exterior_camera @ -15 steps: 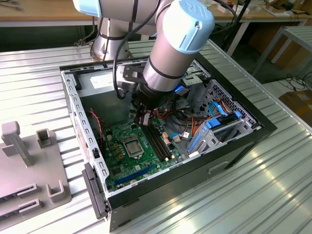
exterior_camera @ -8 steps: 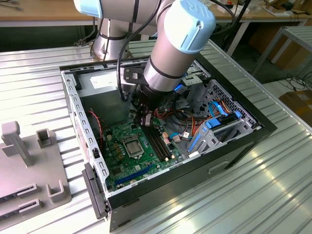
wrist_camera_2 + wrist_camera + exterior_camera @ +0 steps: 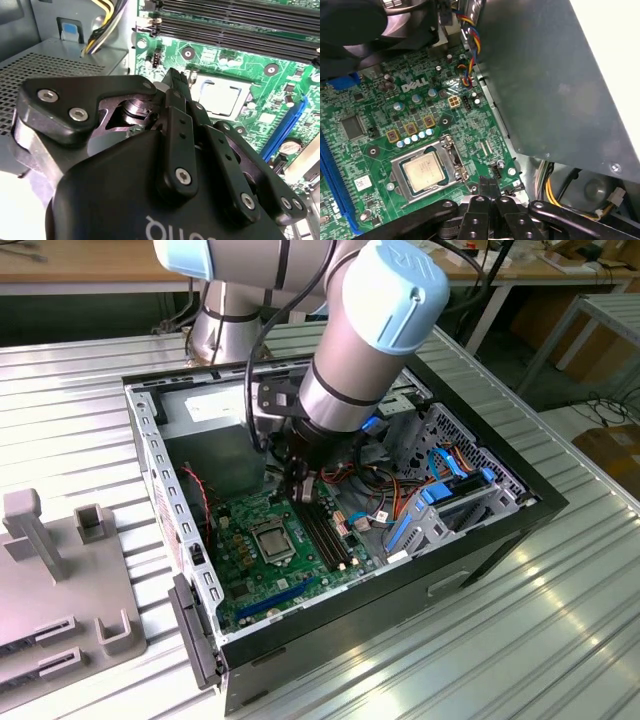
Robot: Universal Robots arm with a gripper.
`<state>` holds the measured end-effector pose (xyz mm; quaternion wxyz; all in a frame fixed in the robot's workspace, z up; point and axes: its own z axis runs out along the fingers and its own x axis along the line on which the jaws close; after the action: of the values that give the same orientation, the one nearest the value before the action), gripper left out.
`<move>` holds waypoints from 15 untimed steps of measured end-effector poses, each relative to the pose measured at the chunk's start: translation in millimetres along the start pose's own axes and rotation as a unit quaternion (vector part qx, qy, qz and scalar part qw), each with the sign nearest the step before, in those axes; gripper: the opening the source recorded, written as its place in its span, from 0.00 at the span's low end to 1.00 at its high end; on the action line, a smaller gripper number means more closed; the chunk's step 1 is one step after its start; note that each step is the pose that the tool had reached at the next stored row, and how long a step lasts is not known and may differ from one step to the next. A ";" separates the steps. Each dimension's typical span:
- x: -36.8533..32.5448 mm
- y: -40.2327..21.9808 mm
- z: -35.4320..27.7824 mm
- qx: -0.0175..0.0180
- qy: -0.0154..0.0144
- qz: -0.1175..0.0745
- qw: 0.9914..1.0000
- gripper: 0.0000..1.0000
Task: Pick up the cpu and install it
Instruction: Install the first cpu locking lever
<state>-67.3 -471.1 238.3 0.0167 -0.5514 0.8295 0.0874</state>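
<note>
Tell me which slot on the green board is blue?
The long slot near the case's front edge in the exterior view is blue. The memory slots beside the cpu are black.

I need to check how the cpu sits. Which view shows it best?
The first wrist view: the cpu lies unobstructed, squarely inside the socket frame. The second wrist view shows it partly behind the gripper; in the exterior view it is small.

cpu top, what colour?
Plain silvery-grey metal; the cpu sits in the socket on the green board. Clearest in the first wrist view.
</note>
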 end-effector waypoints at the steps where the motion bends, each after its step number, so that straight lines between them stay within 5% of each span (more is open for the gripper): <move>1: 1.8 -0.7 -0.3 0.000 0.000 0.000 1.000 0.11; 11: 16.7 -6.9 -3.0 -0.001 0.001 -0.007 1.000 0.11; 15: 16.8 -7.0 -3.0 -0.001 0.001 -0.007 1.000 0.11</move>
<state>-67.3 -489.6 238.4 0.0160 -0.5571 0.8256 0.0875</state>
